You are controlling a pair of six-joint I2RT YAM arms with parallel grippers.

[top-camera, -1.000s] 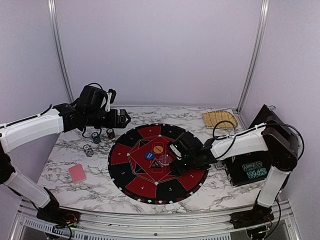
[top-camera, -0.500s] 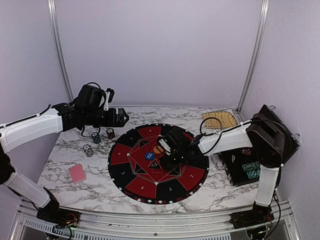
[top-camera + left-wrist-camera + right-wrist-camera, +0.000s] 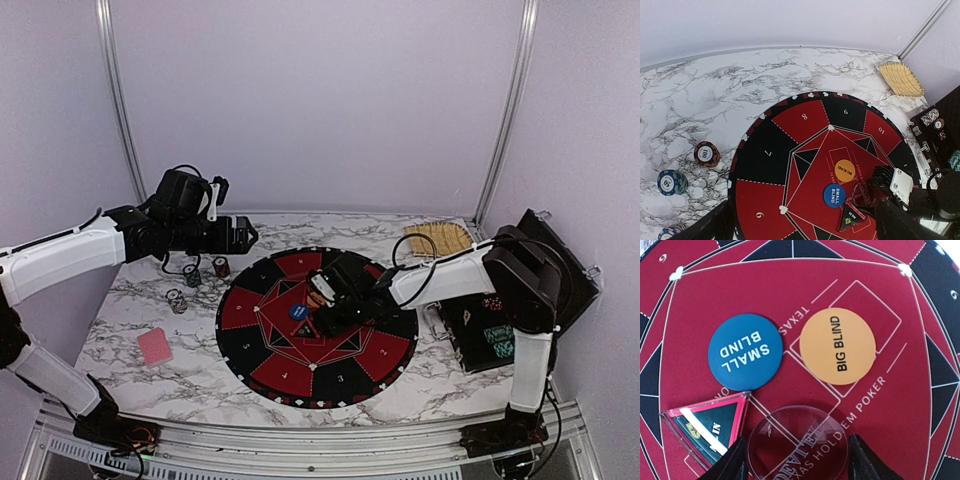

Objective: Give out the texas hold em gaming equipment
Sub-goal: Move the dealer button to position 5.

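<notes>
My right gripper (image 3: 797, 465) is open low over the centre of the round black-and-red mat (image 3: 300, 375). Its fingers straddle a clear round button (image 3: 797, 444) that lies flat on the mat. Just beyond lie a blue "SMALL BLIND" button (image 3: 745, 352) and an orange "BIG BLIND" button (image 3: 837, 346). My left gripper (image 3: 248, 232) is open and empty, high above the table's left side. Chip stacks (image 3: 706, 154) (image 3: 672, 182) stand on the marble left of the mat. A pink-red card (image 3: 155, 346) lies at the near left.
A clear triangular "ALL IN" marker (image 3: 710, 427) lies touching distance left of the clear button. An open black case (image 3: 490, 335) with chips stands right of the mat. A yellow woven pad (image 3: 440, 238) lies at the back right.
My right gripper has moved left across the mat, from its right part to the buttons at the centre. My left arm has hardly moved.
</notes>
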